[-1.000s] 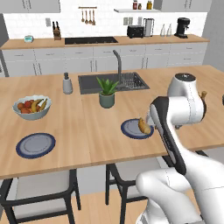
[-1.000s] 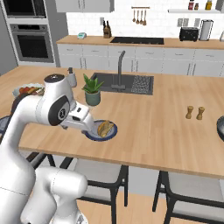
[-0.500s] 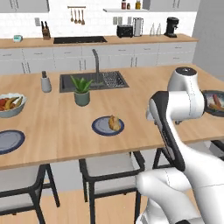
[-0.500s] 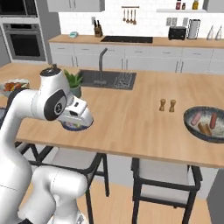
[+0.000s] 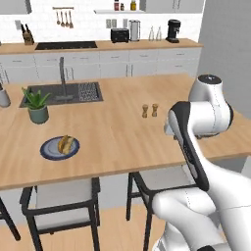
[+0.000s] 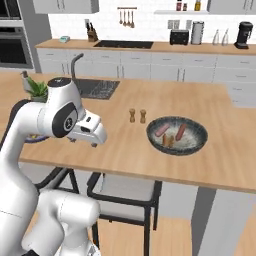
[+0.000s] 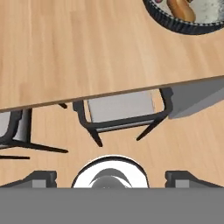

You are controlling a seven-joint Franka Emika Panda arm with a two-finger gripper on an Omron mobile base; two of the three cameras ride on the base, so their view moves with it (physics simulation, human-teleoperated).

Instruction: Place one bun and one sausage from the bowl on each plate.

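The dark grey bowl (image 6: 176,152) stands on the island's right part with two sausages (image 6: 162,130) and a bun (image 6: 168,141) in it. In the hand view the bowl's rim (image 7: 175,26) and a bun (image 7: 181,8) show at the top right. A blue-grey plate (image 5: 47,149) far to the left carries a bun (image 5: 66,143). My gripper (image 6: 94,142) hangs open and empty over the counter's front edge, left of the bowl. Its tips (image 7: 111,177) point down at the floor.
Salt and pepper shakers (image 5: 149,110) stand mid-counter, behind and left of the bowl. A potted plant (image 5: 37,105) and the sink (image 5: 61,93) are at the back left. Stools (image 7: 122,109) stand under the counter's front edge.
The base has driven to the right, so the whole scene has slid left. The plate with the bun is now far left and the bowl has come closer. The gripper stays open.
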